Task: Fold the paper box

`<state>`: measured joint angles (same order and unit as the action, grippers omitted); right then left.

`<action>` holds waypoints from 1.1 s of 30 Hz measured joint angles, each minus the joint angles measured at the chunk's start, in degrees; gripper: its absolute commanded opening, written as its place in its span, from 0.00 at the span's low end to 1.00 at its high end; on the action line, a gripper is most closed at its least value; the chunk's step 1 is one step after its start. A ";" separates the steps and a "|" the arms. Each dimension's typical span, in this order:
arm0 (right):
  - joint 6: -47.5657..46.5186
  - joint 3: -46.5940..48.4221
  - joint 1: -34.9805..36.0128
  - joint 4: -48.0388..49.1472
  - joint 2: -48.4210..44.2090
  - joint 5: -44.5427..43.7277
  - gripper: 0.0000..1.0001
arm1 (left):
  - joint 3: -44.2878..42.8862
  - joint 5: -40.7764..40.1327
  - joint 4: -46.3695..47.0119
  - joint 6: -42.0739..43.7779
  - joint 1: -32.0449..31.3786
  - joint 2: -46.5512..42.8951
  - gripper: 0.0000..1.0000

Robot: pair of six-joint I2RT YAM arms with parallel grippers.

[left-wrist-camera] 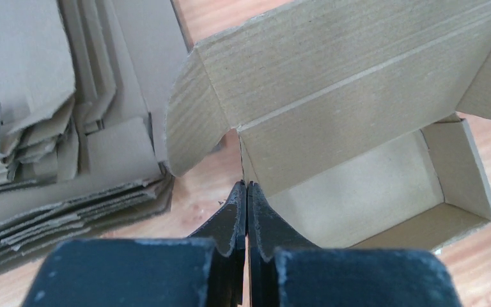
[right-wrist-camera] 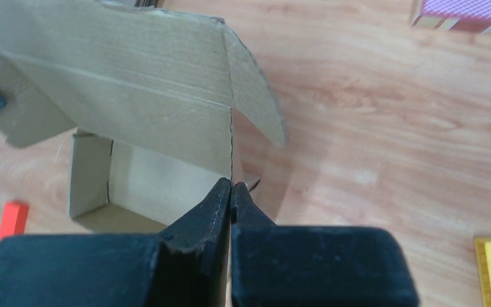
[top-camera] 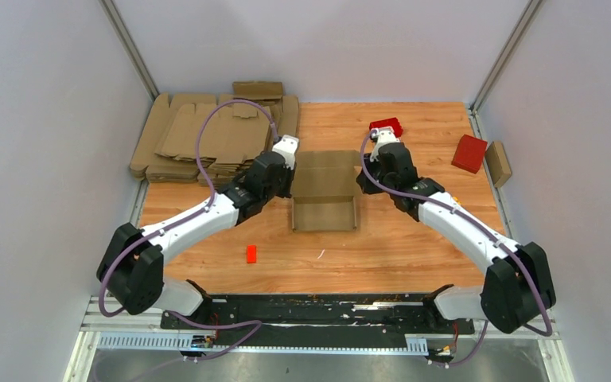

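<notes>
The paper box (top-camera: 324,191) stands in the middle of the table as a shallow brown tray with its lid panel raised at the far side. My left gripper (top-camera: 290,180) is at the lid's left edge and my right gripper (top-camera: 362,181) at its right edge. In the left wrist view the left gripper (left-wrist-camera: 247,185) is shut, and the thin side edge of the lid runs down between its tips. The right wrist view shows the same: the right gripper (right-wrist-camera: 231,184) is shut on the side edge of the lid (right-wrist-camera: 134,83), beside a rounded flap.
A pile of flat cardboard blanks (top-camera: 207,135) lies at the back left, close to the left arm (left-wrist-camera: 70,128). Two red boxes (top-camera: 387,126) (top-camera: 469,153) and a small brown box (top-camera: 498,163) sit at the back right. A small red block (top-camera: 251,254) lies in front of the box.
</notes>
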<state>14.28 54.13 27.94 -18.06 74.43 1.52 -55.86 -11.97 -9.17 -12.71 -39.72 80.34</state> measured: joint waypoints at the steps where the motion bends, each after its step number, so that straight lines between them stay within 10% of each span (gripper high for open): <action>1: 0.28 0.00 0.07 2.14 0.94 -2.05 0.00 | 0.76 -0.72 2.01 0.00 -0.02 -0.02 0.00; 13: 2.38 -6.73 3.54 25.73 5.70 -16.26 0.00 | 15.72 -7.28 31.80 0.57 -1.07 0.13 0.00; 33: 3.08 -15.93 8.63 34.07 3.87 -21.59 0.00 | 23.47 -15.56 42.97 -2.03 -6.32 -0.07 0.00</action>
<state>17.37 38.20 36.58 16.01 78.30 -20.08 -32.38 -27.53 33.80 -14.74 -46.04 80.27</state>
